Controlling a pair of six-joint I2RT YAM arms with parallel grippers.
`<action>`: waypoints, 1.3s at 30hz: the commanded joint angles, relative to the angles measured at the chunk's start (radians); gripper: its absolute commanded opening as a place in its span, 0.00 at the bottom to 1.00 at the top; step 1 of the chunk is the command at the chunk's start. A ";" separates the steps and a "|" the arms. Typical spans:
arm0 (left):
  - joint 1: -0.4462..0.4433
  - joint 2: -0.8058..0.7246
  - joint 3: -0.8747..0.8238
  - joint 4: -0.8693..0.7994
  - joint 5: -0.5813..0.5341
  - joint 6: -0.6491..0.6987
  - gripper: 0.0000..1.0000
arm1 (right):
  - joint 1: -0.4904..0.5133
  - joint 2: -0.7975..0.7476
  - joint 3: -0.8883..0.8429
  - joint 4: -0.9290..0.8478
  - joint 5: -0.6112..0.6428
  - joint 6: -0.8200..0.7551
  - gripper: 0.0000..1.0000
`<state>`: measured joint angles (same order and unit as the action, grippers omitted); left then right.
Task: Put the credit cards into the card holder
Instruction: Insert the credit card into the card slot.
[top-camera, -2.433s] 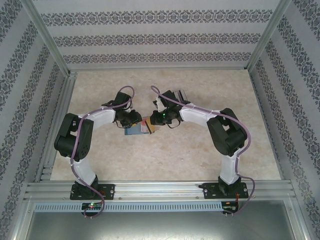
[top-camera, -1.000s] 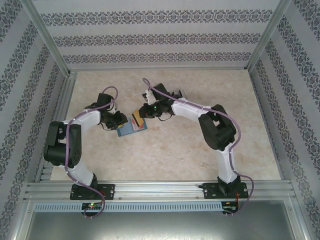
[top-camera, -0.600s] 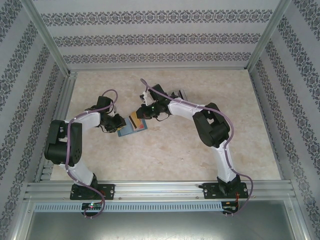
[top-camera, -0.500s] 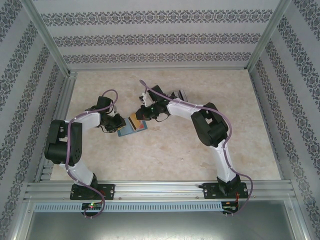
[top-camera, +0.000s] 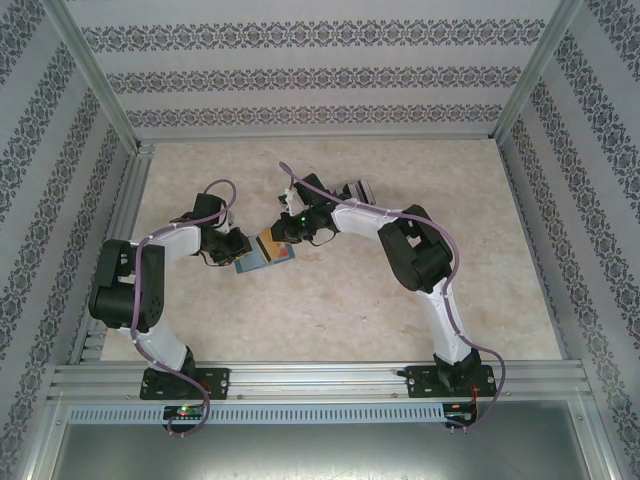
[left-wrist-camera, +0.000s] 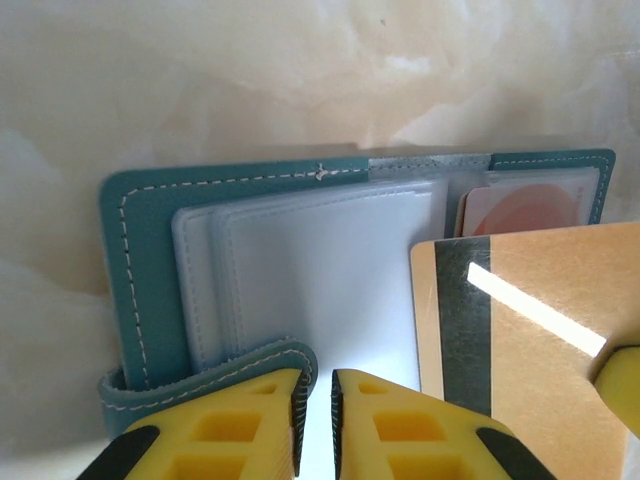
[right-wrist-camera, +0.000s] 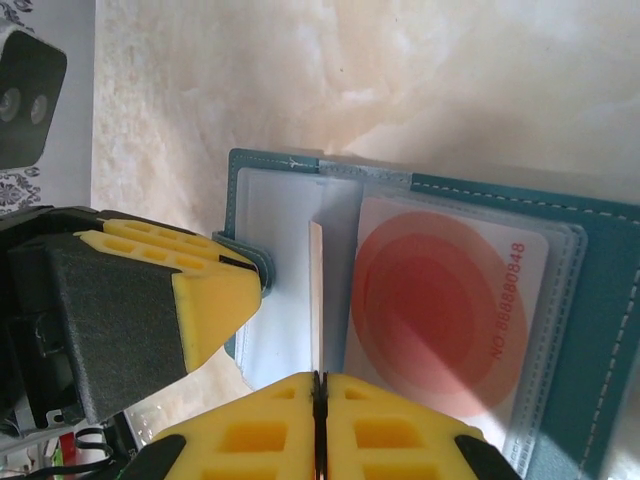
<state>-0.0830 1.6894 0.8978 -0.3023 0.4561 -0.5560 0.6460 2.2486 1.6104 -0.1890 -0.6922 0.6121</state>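
Progress: red-circle card is sitting in the card holder; your right gripper is pinching tan card, left gripper clamping holder's 9 o'clock edge.

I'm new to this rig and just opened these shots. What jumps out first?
The open teal card holder at mid-table draws the eye, its cover edge pinched by the left gripper. The right gripper holds a tan card with a dark stripe over its other half, where a card with a red circle already sits in a sleeve.
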 joint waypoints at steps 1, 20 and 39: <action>0.017 0.014 -0.037 -0.040 -0.043 0.022 0.19 | 0.000 -0.001 -0.005 0.020 0.028 0.021 0.11; 0.025 -0.005 -0.050 -0.041 -0.046 0.019 0.19 | -0.006 -0.043 -0.071 0.083 0.062 0.064 0.11; 0.031 -0.008 -0.065 -0.032 -0.035 0.011 0.19 | 0.004 0.003 -0.048 0.088 0.041 0.095 0.11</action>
<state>-0.0715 1.6669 0.8658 -0.2764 0.4641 -0.5564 0.6441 2.2288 1.5322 -0.0925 -0.6430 0.6941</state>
